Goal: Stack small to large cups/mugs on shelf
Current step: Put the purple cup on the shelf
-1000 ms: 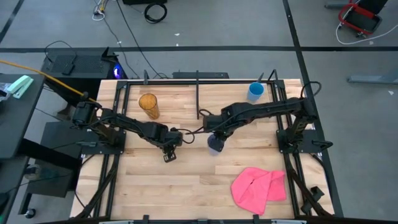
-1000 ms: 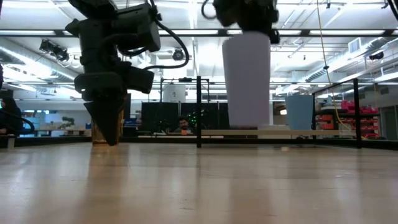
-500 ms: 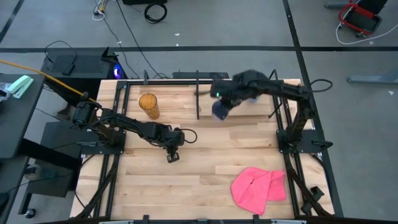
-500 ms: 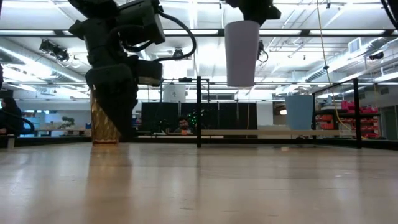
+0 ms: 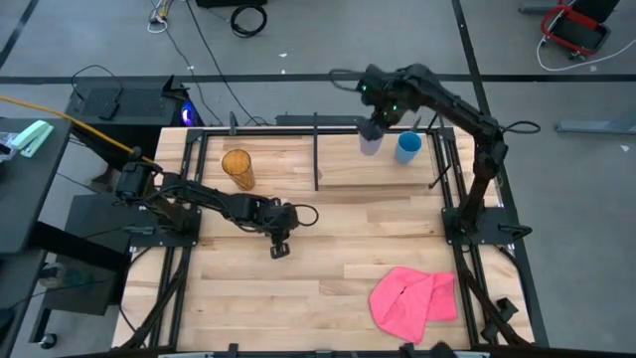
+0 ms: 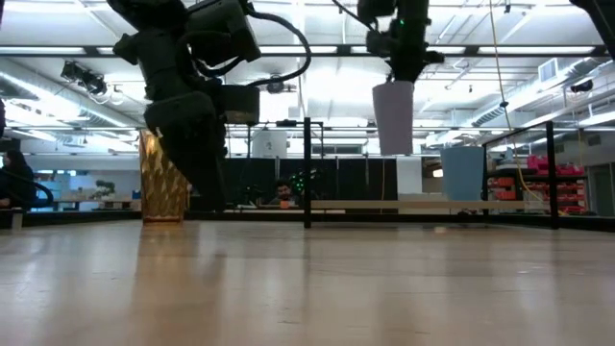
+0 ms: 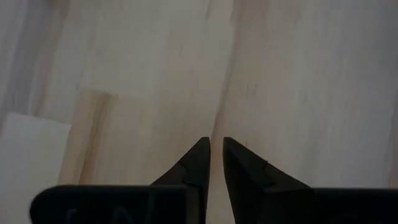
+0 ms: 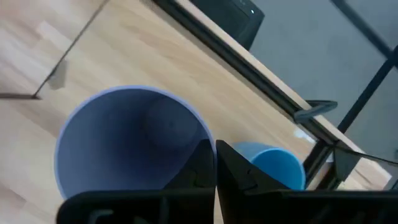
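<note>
since a second ago, right gripper [image 5: 372,123] carries the lavender cup [image 5: 370,142], pinching its rim, up beside the blue cup [image 5: 408,146] on the shelf [image 5: 348,177]; nothing stacked yet. left gripper [image 5: 279,249] is nearly clenched, empty.

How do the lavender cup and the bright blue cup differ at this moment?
The lavender cup hangs in the air, pinched by its rim in the right claw; the bright blue cup stands free on the shelf. The lavender cup looks taller, the blue one shorter. Both are upright, handleless and open-topped.
</note>
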